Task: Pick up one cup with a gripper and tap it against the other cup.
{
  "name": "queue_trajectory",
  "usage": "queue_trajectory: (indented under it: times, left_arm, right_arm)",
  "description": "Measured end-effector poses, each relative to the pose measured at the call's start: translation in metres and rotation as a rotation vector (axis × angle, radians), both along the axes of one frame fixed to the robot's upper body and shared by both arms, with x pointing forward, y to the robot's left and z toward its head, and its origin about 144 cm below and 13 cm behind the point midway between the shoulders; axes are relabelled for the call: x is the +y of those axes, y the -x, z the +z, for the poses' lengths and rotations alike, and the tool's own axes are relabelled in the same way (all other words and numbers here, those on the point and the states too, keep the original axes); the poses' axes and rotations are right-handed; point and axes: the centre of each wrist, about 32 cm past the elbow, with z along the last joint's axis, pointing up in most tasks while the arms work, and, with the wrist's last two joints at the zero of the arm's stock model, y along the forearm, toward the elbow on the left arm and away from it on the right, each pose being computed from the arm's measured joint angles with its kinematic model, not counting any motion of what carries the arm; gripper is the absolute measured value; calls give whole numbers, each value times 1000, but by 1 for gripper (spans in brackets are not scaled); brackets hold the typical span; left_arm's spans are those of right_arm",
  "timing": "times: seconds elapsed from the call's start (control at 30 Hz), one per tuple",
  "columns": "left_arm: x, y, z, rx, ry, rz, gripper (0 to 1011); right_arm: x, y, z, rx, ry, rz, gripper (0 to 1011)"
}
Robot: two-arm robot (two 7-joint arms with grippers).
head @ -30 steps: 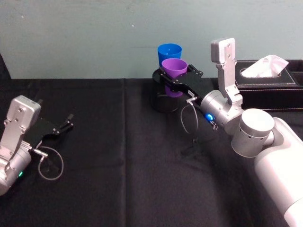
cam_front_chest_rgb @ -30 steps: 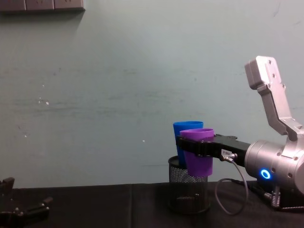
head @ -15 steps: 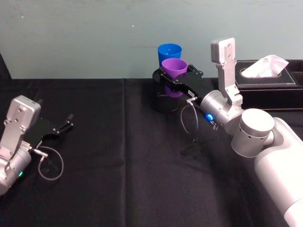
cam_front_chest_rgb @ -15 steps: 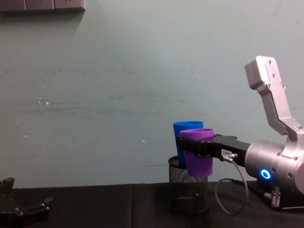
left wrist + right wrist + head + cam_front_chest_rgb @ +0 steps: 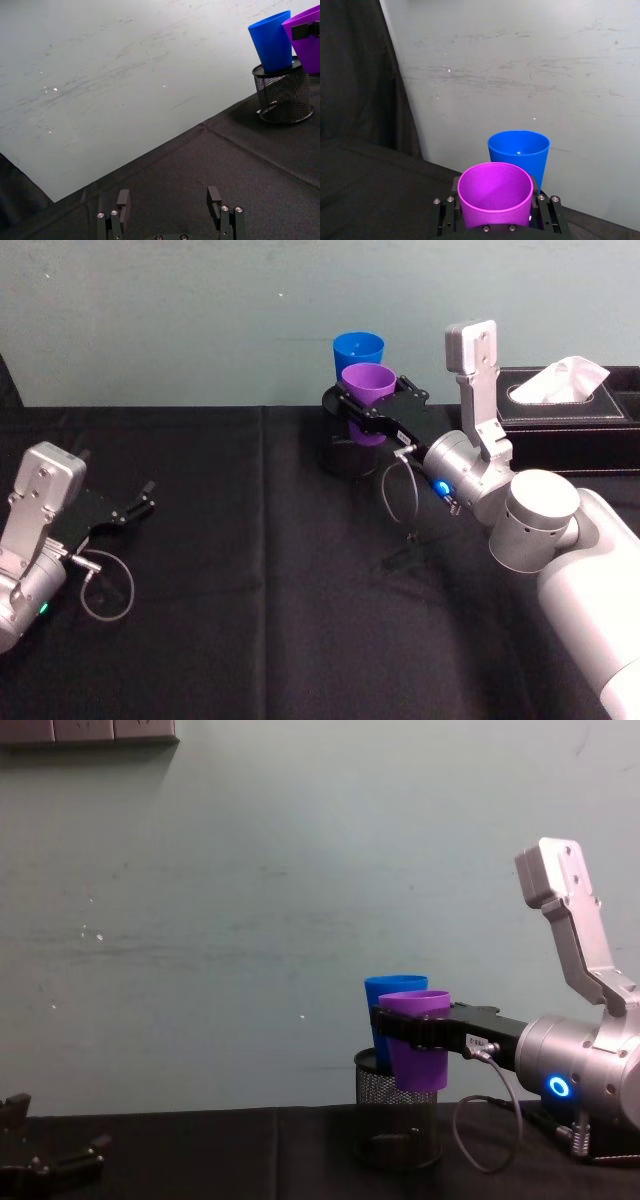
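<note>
My right gripper [image 5: 372, 412] is shut on the purple cup [image 5: 367, 397], holding it upright in the air above the table. The purple cup [image 5: 415, 1040] sits just in front of the blue cup [image 5: 390, 992]; I cannot tell whether they touch. The blue cup [image 5: 358, 351] stands on an upturned black wire-mesh pen holder [image 5: 345, 452] at the back of the table. In the right wrist view the purple cup [image 5: 495, 195] lies between the fingers with the blue cup [image 5: 519, 152] behind it. My left gripper [image 5: 135, 504] rests open low at the left, also seen as the left gripper [image 5: 170, 206].
A black tissue box [image 5: 565, 410] with white tissue stands at the back right, behind my right arm. A black cloth [image 5: 250, 580] covers the table. A pale green wall [image 5: 250, 920] rises close behind the cups. The mesh pen holder [image 5: 282, 95] shows far off in the left wrist view.
</note>
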Motion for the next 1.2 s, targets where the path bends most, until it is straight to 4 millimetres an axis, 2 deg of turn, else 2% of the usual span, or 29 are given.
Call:
queue_trajectory:
  times: [1.2]
  left_arm:
    - [0,0,0,0,0,0,1000]
  right_arm:
    - [0,0,0,0,0,0,739]
